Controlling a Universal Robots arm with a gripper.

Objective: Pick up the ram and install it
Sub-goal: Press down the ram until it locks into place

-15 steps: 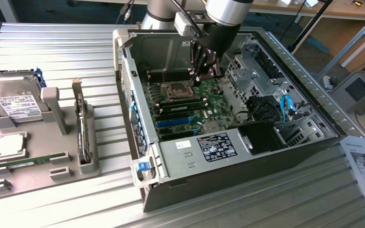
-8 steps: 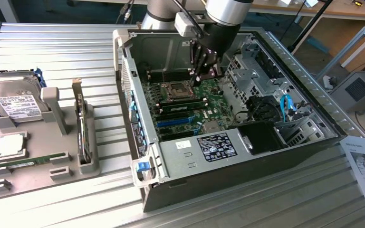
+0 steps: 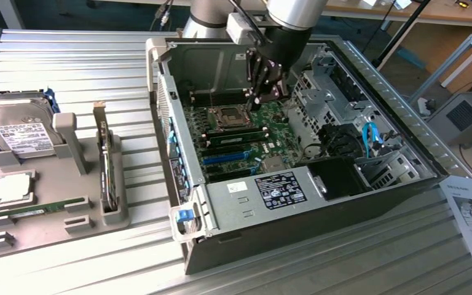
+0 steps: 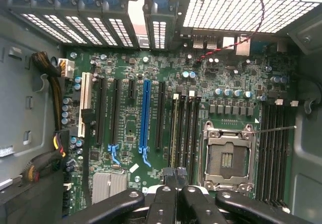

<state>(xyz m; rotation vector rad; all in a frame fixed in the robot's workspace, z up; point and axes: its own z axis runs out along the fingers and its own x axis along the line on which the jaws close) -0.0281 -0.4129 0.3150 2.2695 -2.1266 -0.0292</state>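
Nearest, a ram stick is lying in the grey tray on the table, its label unreadable, while farther back the end effector is hovering shut and empty inside the open computer case above the motherboard.

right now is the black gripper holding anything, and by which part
Nothing: the gripper is shut with no object between its fingertips, above the green motherboard.
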